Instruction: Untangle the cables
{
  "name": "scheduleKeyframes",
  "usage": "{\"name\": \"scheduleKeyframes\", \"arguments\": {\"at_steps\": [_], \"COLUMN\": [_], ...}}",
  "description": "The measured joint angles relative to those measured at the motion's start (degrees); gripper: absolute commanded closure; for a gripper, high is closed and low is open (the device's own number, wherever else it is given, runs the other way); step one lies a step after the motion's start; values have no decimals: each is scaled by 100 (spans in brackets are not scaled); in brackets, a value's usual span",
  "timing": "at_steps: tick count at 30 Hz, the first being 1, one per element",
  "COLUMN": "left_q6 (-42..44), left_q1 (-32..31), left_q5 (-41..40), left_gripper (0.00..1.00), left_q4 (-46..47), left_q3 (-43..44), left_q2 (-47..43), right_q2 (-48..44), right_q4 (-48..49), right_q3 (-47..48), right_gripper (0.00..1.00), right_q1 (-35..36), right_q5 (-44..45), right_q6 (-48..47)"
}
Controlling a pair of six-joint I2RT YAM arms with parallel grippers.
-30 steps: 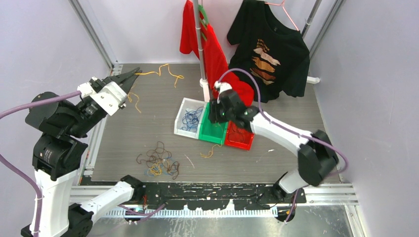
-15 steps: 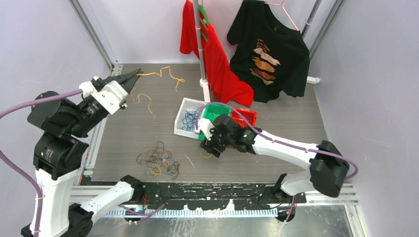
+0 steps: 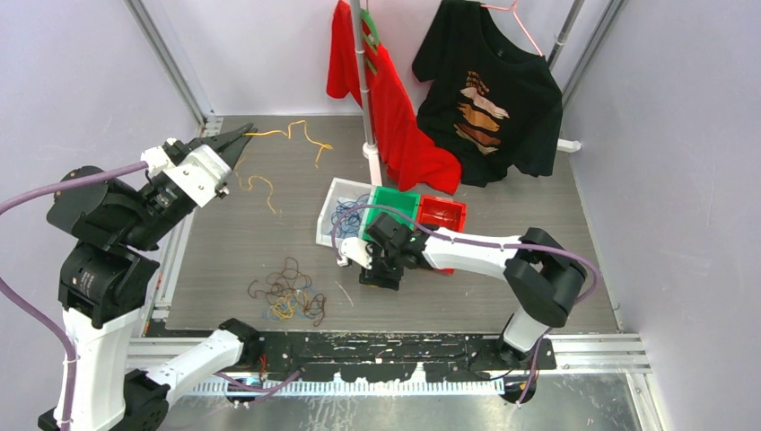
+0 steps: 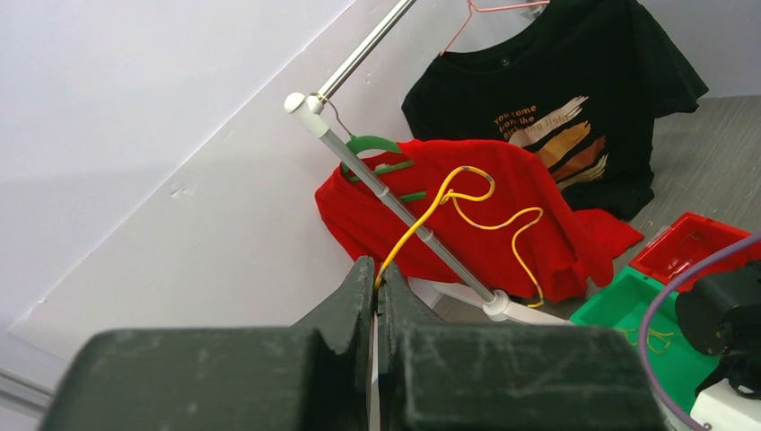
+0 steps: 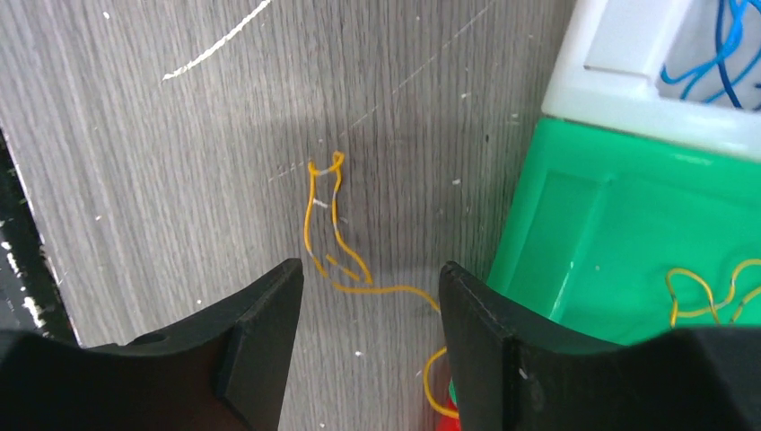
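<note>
Cables: tangled heap [image 3: 287, 292] lay on the table [image 3: 538, 220], near left. Long yellow strand [image 4: 476, 202] hung pinched in the closed left gripper [image 4: 375, 269]. Only the right wrist view showed the short yellow strand [image 5: 328, 229] on the table below the right gripper [image 5: 370, 278], fingers parted, beside the green bin [image 5: 610, 242].

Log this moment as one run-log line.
left gripper: shut on long yellow cable | right gripper: open, over short yellow cable on table by green bin | tangled pile: untouched

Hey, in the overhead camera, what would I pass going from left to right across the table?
left gripper, shut on a yellow cable → tangled cable pile → white bin → green bin → red bin
</note>
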Motion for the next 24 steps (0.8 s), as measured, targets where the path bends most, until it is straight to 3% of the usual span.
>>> {"name": "scheduleKeyframes", "arguments": {"at_steps": [4,6,9,10,18,24], "left_q6": [4,11,24,24,17,7], "left_q1": [0,0,0,0,0,0], "left_q5": [-39,-48,-68,-72,-87,-87], "left_gripper": [100,99,99,99,99,99], "left_q4": [0,0,-4,-7,-42,-59], "left_q3": [0,0,11,20,125,125], "left_q2": [0,0,0,2,0,-2], "right_q2": [363,450,603,643,356,-396], "right_q4": [0,-9,-105,-142,-68,750], "right_q3": [190,201,304,345,387,315], "right_gripper": [47,61,96,98,99,99], "right_q1": [72,96,114,114,-22,-782], "right_q5": [7,26,87,116,339,107], "right_q6": [-131,-175,-232,-243,278,1510]}}
